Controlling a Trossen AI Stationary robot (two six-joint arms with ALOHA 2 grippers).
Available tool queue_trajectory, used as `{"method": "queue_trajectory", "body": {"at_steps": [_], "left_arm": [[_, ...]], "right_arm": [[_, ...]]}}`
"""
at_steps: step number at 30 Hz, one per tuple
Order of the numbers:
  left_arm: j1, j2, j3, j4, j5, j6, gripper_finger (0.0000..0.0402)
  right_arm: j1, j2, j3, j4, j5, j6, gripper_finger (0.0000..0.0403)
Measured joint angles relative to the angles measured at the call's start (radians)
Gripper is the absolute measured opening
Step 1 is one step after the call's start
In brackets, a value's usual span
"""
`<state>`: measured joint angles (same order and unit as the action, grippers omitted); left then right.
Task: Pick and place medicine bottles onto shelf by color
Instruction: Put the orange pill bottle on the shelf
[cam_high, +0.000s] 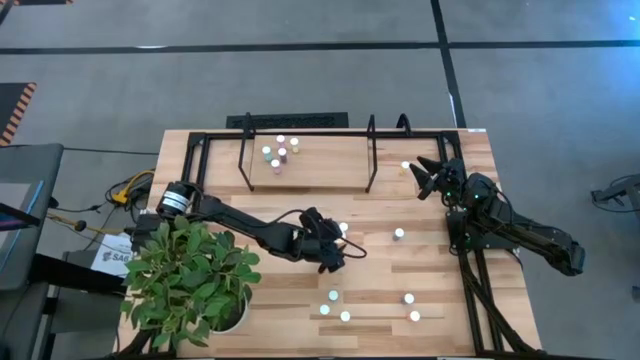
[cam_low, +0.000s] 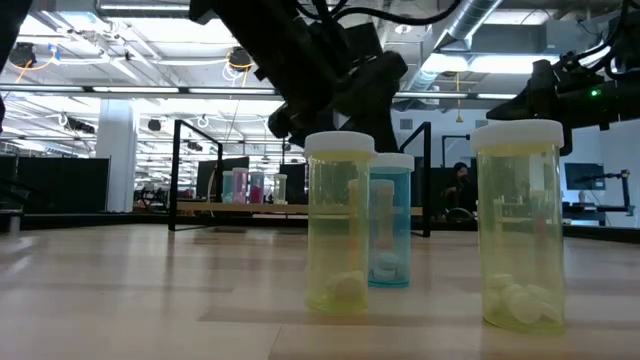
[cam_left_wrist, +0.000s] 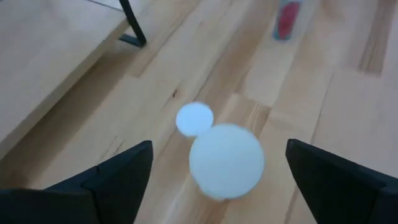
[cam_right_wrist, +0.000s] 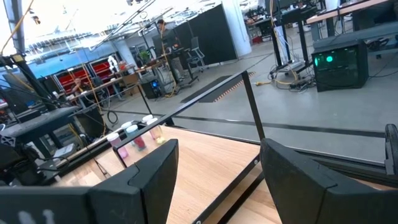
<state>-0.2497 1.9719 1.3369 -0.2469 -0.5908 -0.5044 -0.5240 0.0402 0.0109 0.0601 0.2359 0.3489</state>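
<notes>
Shelf (cam_high: 326, 150): black-barred rack with a wood board, along the far edge of the tabletop (cam_high: 260, 290).
Placed bottles (cam_high: 277, 153): a small cluster stands on the shelf's board between the left end and the middle upright; the low view shows pink and teal bodies among them.
Loose bottles: about nine remain on the tabletop. Two sit just beside the left tool, one (cam_high: 399, 234) mid-tabletop, five (cam_high: 345, 315) near the front edge, one (cam_high: 405, 166) close to the right tool.
Left tool (cam_high: 335, 245): over the middle of the tabletop, fingers spread and holding nothing; its wrist view shows two white caps (cam_left_wrist: 225, 158) below and between the fingers, untouched.
Right tool (cam_high: 428, 175): waits released and empty at the shelf's right end.
Front bottles: the low view shows two yellowish ones (cam_low: 340, 225) and a teal one (cam_low: 388, 222) behind them.
Progress: judged less than half done; five or so are shelved, more than that are left.
Next step: likely a descent by the left tool onto the cap under it.
</notes>
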Motion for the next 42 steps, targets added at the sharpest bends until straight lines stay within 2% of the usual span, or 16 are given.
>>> {"method": "queue_trajectory", "body": {"at_steps": [6, 13, 27, 33, 42], "left_arm": [[0.0, 0.011, 0.002, -0.002, 0.002, -0.047, 0.0397], [0.01, 0.03, 0.004, -0.004, 0.027, -0.085, 0.0396], [0.026, 0.06, 0.002, -0.036, 0.057, -0.043, 0.0396], [0.05, 0.06, 0.002, -0.048, 0.121, -0.028, 0.0365], [0.073, 0.06, 0.002, -0.038, 0.165, -0.004, 0.0279]], "right_arm": [[0.0, 0.0, 0.0, 0.0, 0.0, 0.0, 0.0249], [0.0, 0.0, 0.0, 0.0, 0.0, 0.0, 0.0249], [0.0, 0.0, 0.0, 0.0, 0.0, 0.0, 0.0249], [0.0, 0.0, 0.0, 0.0, 0.0, 0.0, 0.0249], [0.0, 0.0, 0.0, 0.0, 0.0, 0.0, 0.0249]]}}
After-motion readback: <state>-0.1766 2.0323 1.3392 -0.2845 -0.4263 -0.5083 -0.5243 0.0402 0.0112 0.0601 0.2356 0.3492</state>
